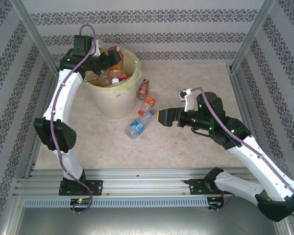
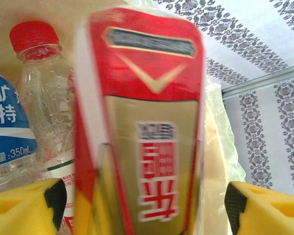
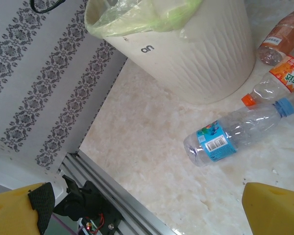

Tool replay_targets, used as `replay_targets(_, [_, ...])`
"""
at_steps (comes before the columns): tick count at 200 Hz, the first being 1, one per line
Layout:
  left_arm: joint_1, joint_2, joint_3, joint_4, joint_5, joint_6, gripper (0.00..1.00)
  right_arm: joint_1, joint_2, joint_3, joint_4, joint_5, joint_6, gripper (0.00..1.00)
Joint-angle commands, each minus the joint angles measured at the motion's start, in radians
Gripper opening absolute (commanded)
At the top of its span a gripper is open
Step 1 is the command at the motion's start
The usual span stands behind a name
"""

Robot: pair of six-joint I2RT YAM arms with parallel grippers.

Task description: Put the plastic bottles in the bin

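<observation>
My left gripper (image 1: 108, 62) hangs over the pale yellow bin (image 1: 118, 100). In the left wrist view it (image 2: 144, 208) is open. A blurred bottle with a red and gold label (image 2: 147, 122) stands between the yellow fingers (image 2: 24, 208), with a clear gap on its right side. Several bottles lie in the bin, among them a red-capped one (image 2: 41, 98) and a blue-labelled one (image 2: 7, 132). Three bottles lie on the table right of the bin: brown (image 1: 143, 88), orange (image 1: 148, 103) and blue-labelled (image 1: 138, 123). My right gripper (image 1: 162, 117) is open and empty just right of the blue-labelled bottle (image 3: 230, 139).
Patterned walls and metal posts (image 1: 245, 41) enclose the marble tabletop (image 1: 186, 147). An aluminium rail (image 1: 152, 178) runs along the near edge. The bin's translucent bag (image 3: 137, 14) folds over its rim. Open table lies in front of the bin and to the right.
</observation>
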Motion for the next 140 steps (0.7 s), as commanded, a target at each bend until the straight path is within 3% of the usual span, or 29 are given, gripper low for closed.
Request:
replay_targets(1, [-0.005, -0.016, 0.07, -0.098, -0.041, 0.035, 0.9, 0.007, 0.005, -0.014, -0.016, 0.044, 0.0, 0.98])
replay_targets(17, [-0.005, -0.02, 0.113, -0.143, -0.075, 0.05, 0.95, 0.007, 0.008, -0.018, -0.014, 0.049, -0.001, 0.98])
replay_targets(49, [-0.005, -0.056, 0.135, -0.183, -0.108, 0.067, 0.97, 0.004, 0.02, -0.021, -0.015, 0.062, 0.003, 0.98])
replay_targets(70, [-0.004, -0.079, 0.129, -0.209, -0.078, 0.074, 0.91, 0.004, 0.032, -0.019, -0.019, 0.069, 0.003, 0.98])
replay_targets(90, [-0.008, -0.106, 0.087, -0.215, -0.042, 0.075, 0.78, 0.002, 0.042, -0.02, -0.012, 0.071, 0.004, 0.98])
replay_targets(140, [-0.035, -0.128, -0.037, -0.16, -0.004, 0.068, 0.65, 0.0, 0.059, -0.016, 0.002, 0.067, 0.012, 0.98])
